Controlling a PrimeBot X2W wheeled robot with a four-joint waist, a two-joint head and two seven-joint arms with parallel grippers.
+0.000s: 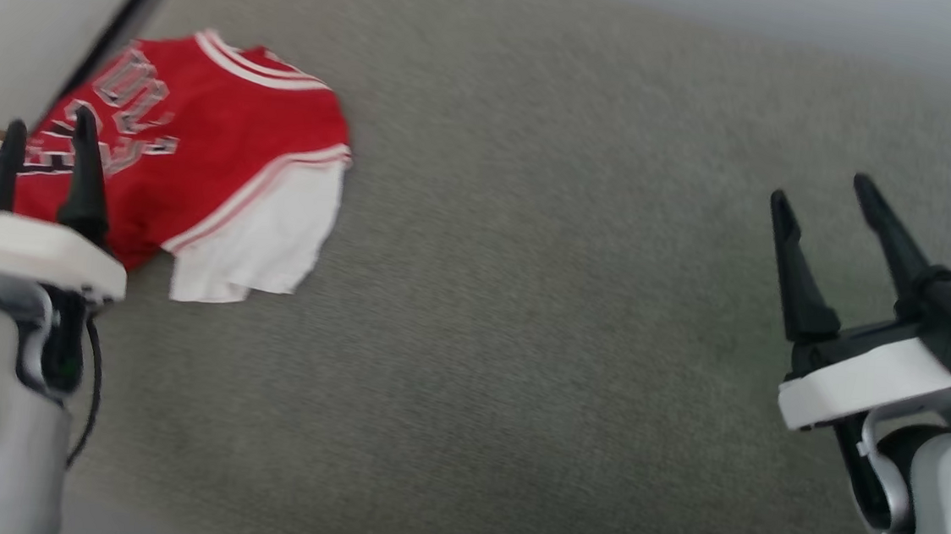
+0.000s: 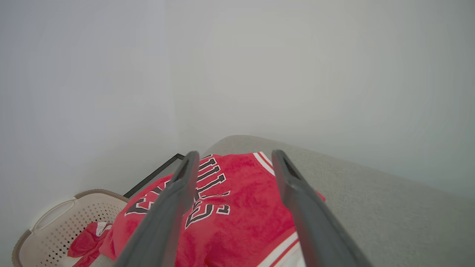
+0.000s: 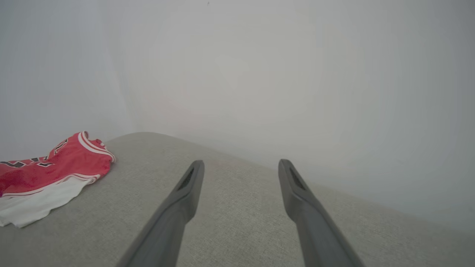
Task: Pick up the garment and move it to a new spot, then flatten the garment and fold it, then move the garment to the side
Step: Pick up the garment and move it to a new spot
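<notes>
The left gripper point(image 1: 50, 121) sits at eight o'clock in the head view. Its fingers are spread wide with nothing between them, and they point toward the jersey point(image 1: 213, 153). Its tips overlap the jersey's lettered near edge, but I cannot tell whether they touch the cloth or hang above it. That wide spread and aim suit a first pinch on the fabric, so I judge the pick-up has not yet begun.

The right gripper point(image 1: 819, 189) is at four o'clock, equally wide and empty, well apart from the jersey over the bare grey surface point(image 1: 522, 322). It is probably parked there to leave the middle free as a landing spot, and to be ready for the far hem once flattening starts.

The jersey lies at ten o'clock on the surface, close to its left edge. It is rumpled rather than squared, with the striped trim at its far side and one white sleeve part splayed toward five o'clock.

The left wrist view adds several things. It frames the black lettering between the two fingers and shows a beige perforated basket point(image 2: 85, 207) at eight o'clock, just beside the jersey. A small red-white cloth point(image 2: 83, 241) lies inside the basket, a separate piece easily mistaken for the target.

The right wrist view shows the jersey low at nine o'clock. It also shows the long empty stretch of surface ahead of that gripper, backed by a plain wall point(image 3: 259, 74).
</notes>
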